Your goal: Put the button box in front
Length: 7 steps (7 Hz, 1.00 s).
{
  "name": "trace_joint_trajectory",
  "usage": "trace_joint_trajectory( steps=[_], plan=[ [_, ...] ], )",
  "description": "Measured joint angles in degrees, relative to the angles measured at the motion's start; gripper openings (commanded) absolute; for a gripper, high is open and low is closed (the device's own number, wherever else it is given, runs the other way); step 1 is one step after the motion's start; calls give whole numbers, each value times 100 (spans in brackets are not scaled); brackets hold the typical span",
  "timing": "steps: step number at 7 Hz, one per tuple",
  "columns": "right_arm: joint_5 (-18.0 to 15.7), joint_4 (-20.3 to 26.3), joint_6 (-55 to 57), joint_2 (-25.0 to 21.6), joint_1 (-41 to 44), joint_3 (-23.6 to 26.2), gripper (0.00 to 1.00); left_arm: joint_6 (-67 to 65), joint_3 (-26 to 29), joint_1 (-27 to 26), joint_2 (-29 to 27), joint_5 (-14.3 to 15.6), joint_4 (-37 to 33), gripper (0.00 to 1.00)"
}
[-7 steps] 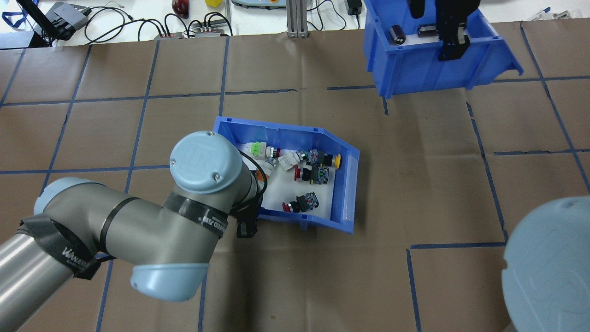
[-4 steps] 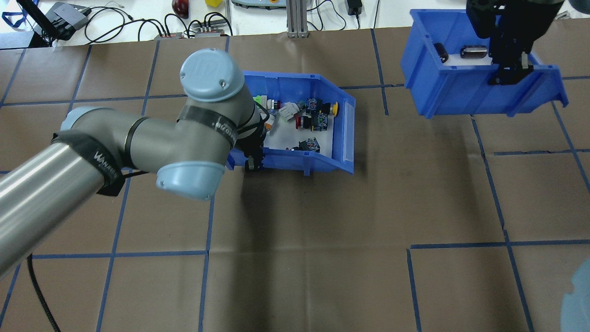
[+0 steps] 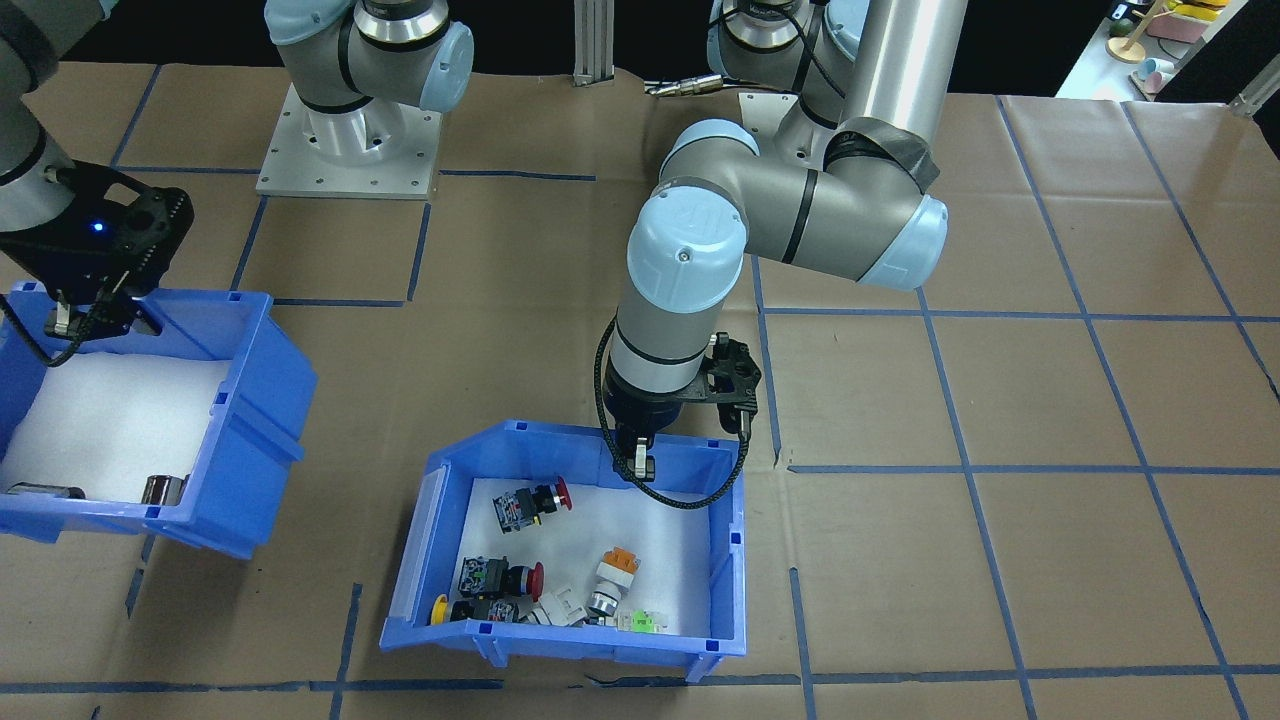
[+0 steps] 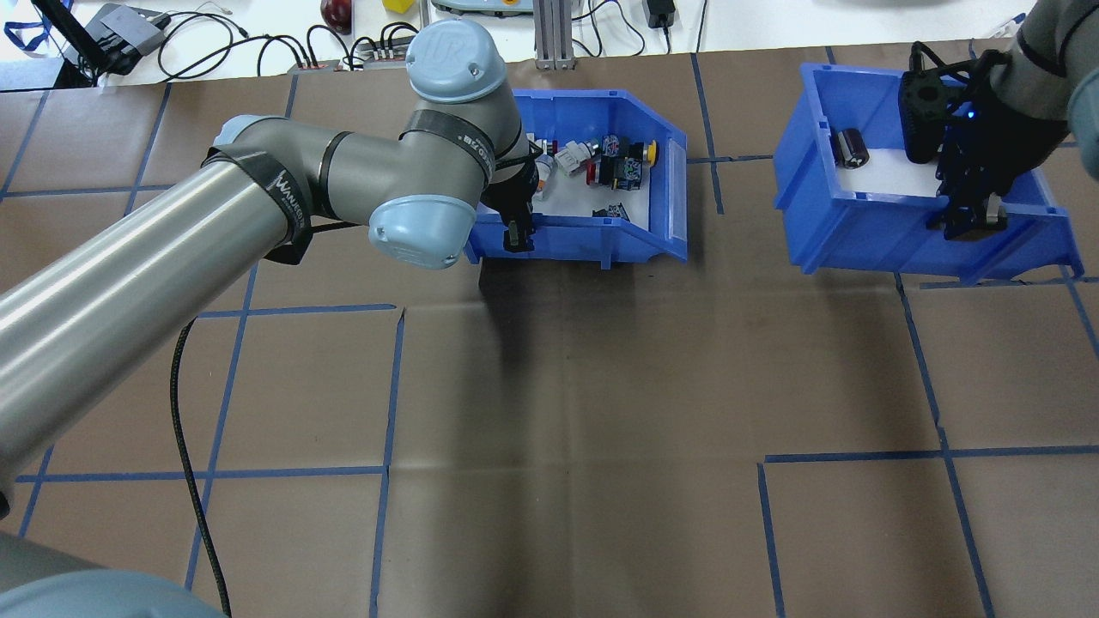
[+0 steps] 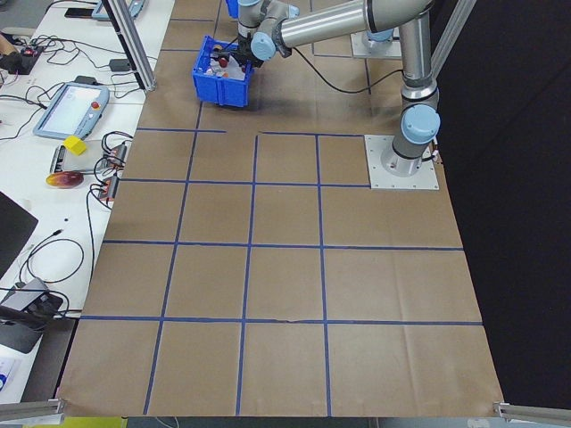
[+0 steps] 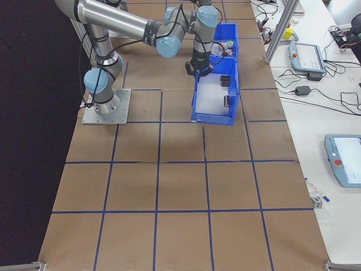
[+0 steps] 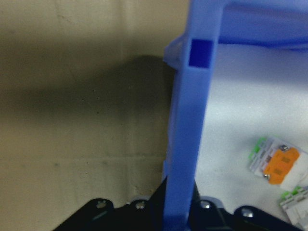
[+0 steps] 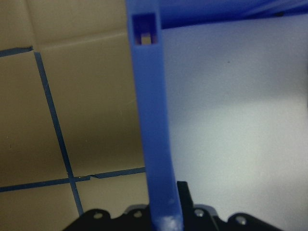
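The button box [image 4: 592,238] is a blue bin with a white liner holding red push buttons [image 3: 528,578] and small orange, yellow and green parts. It sits at the far middle of the table, its open front to the right in the overhead view. My left gripper [image 4: 513,233] is shut on its near wall, also seen from the front [image 3: 640,465]. In the left wrist view that blue wall [image 7: 185,144] runs between the fingers, with an orange part [image 7: 279,163] beside it. My right gripper [image 4: 970,216] is shut on the near wall of the other blue bin [image 4: 859,236].
The other blue bin [image 3: 255,400] holds black cylinders [image 4: 850,148] and stands to the right of the button box. Cables, boxes and a metal post [image 4: 549,34] lie beyond the table's far edge. Brown paper with blue tape lines [image 4: 386,386] covers the table.
My left arm has carried the button box away from the robot, toward the far edge and a little to the right. The right arm has shifted the other bin right and slightly nearer.
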Motion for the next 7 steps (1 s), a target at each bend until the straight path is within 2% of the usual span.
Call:
trace_joint_trajectory(
  steps=[3, 6, 7],
  plan=[
    [-87, -297, -132, -169, 0, 545, 5, -311, 181, -15, -269, -4, 75, 4],
    [-200, -652, -605, -199, 3, 927, 6, -764, 189, -68, -314, -4, 89, 8],
    [-208, -702, -652, -238, 6, 986, 6, -848, 188, -83, -322, -4, 91, 25]
  ],
)
